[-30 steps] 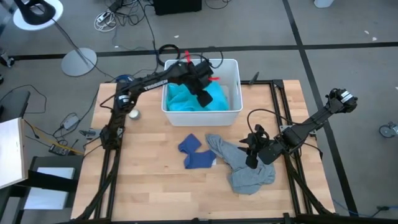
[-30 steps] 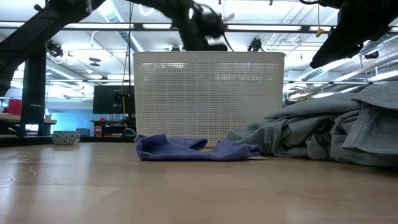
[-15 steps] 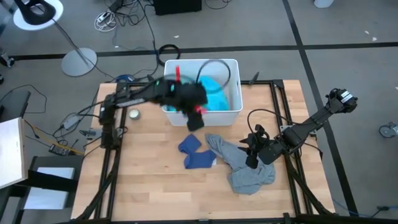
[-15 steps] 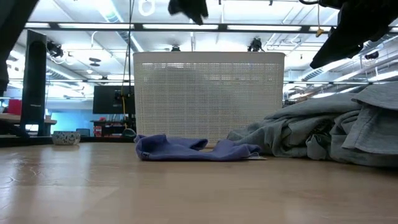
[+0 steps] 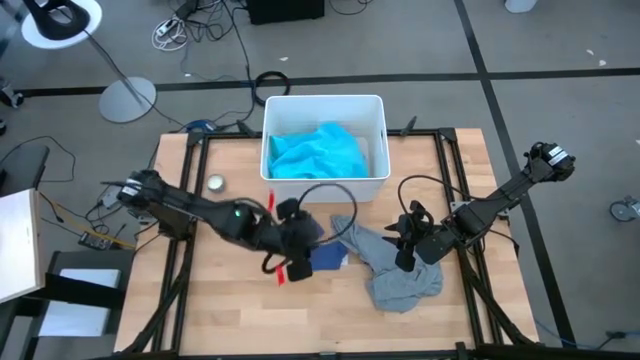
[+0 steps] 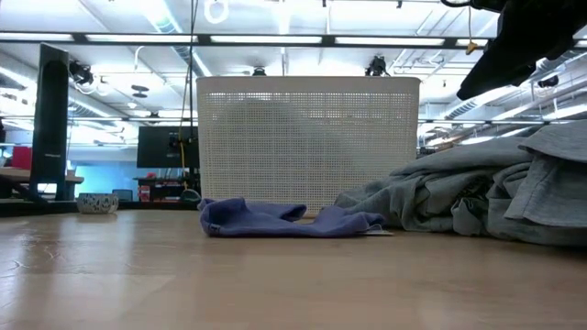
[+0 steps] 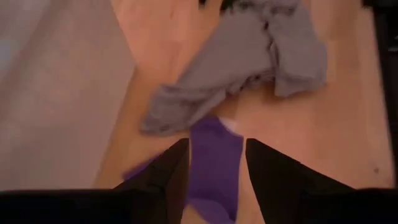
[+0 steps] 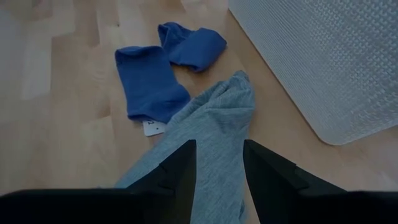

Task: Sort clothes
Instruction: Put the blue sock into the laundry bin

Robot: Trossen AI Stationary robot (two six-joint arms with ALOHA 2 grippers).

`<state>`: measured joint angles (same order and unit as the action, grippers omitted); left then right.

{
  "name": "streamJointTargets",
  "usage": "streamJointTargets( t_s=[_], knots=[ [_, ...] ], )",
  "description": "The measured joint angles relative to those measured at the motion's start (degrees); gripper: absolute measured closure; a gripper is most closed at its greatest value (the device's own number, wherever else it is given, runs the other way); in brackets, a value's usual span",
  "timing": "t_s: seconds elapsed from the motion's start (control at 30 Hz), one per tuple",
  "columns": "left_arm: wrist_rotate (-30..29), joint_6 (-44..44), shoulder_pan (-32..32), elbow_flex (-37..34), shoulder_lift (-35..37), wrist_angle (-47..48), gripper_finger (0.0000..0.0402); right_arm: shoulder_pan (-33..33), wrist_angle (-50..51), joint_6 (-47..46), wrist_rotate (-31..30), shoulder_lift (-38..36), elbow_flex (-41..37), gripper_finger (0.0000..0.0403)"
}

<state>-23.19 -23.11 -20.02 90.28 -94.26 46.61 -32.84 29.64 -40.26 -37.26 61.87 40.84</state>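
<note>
Large turquoise shirt (image 5: 316,152): crumpled, filling much of the white bin (image 5: 375,110) at the table's far edge. Grey top (image 5: 395,268): spread in loose folds on the wooden table (image 5: 230,310), right of centre, one sleeve-like end reaching toward the blue piece. Blue piece (image 8: 163,73): two flat, folded parts lying side by side, just beside the grey top, touching its edge, with a small white tag showing.

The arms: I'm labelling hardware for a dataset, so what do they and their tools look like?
Both arms are dark, slim and jointed, each with a looping black cable. The left tool carries a red marking nearby; its fingers are dark, flat and tapered. The right tool looks the same, with matching dark fingers.
</note>
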Motion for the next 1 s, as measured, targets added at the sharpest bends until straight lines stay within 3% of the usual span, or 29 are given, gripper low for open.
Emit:
streamJointTargets(
  t_s=[0.27,0.5,0.83,0.93,1.0],
  knots=[
    [-1.4,-8.6,-2.3,-24.0,1.3,-25.5,0.0244,0.0,-0.3,-0.1,0.0,0.0,0.0,0.0269],
    [-2.4,-16.6,-2.3,-37.8,0.9,-38.2,0.0244,0.0,-0.5,-0.1,0.0,0.0,0.0,0.0269],
    [-2.5,-21.7,-4.1,-36.1,-11.2,-39.6,0.0249,0.0,-0.4,-0.1,-0.1,0.0,0.0,0.0269],
    [-3.3,-23.5,-4.0,-35.1,-12.2,-38.6,0.0285,0.0,-0.5,-0.1,-0.1,0.0,0.0,0.0269],
    [-3.7,-22.1,-4.1,-34.4,-12.1,-37.7,0.0337,0.0,-0.5,-0.1,-0.1,0.0,0.0,0.0269]
  ],
)
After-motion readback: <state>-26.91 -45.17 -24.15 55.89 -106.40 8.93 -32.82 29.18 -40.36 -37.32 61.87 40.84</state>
